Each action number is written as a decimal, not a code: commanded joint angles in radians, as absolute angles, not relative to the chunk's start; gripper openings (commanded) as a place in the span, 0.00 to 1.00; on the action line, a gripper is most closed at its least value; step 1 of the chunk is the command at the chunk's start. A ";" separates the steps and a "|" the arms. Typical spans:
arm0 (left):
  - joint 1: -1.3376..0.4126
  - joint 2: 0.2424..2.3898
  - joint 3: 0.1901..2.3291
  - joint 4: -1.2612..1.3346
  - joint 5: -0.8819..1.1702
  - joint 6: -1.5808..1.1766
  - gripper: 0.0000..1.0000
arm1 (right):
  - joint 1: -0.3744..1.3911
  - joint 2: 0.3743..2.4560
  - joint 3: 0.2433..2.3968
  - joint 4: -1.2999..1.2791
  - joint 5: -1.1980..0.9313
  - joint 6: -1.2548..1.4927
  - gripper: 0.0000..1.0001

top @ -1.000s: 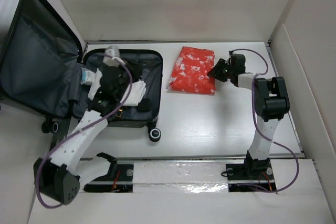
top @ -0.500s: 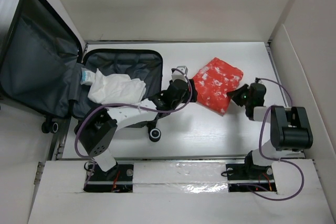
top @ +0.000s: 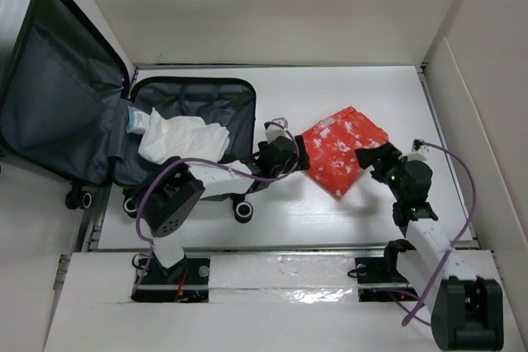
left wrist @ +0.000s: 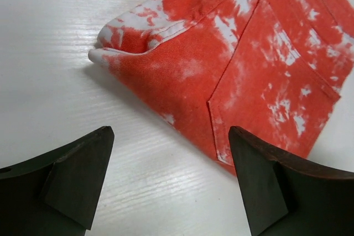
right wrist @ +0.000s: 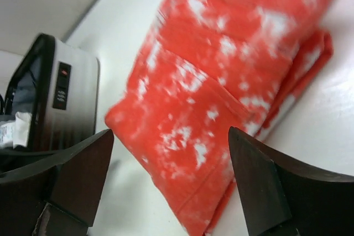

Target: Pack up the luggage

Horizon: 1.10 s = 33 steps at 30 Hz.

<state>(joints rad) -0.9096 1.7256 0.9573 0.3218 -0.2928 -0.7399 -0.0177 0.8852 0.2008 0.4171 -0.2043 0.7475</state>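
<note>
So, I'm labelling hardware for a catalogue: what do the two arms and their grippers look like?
The left arm and right arm match: white links between boxy black joint housings, each with a thin purple cable looping loosely alongside. The left gripper and right gripper have dark, wedge-shaped fingers.

Premises: a robotics laboratory test cell, not a home or a shop.

Grounds:
- A bare white table (top: 330, 212) is boxed in by plain white panels on the far side (top: 272, 6) and the right side (top: 487, 121).
- Two robot arms, left (top: 177, 204) and right (top: 433, 245), are bolted to a metal rail (top: 280, 246) along the near edge.
- Purple cables (top: 474, 212) run exposed along both arms.
- The only household goods are the open luggage (top: 66, 80) at far left, the white cloth and small packet inside it, and a folded red-and-white garment (top: 342, 146) on the table.
</note>
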 commanded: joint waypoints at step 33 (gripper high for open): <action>-0.767 1.955 1.357 0.350 -0.207 -0.603 0.00 | 0.086 0.607 0.431 0.095 -0.282 0.486 0.89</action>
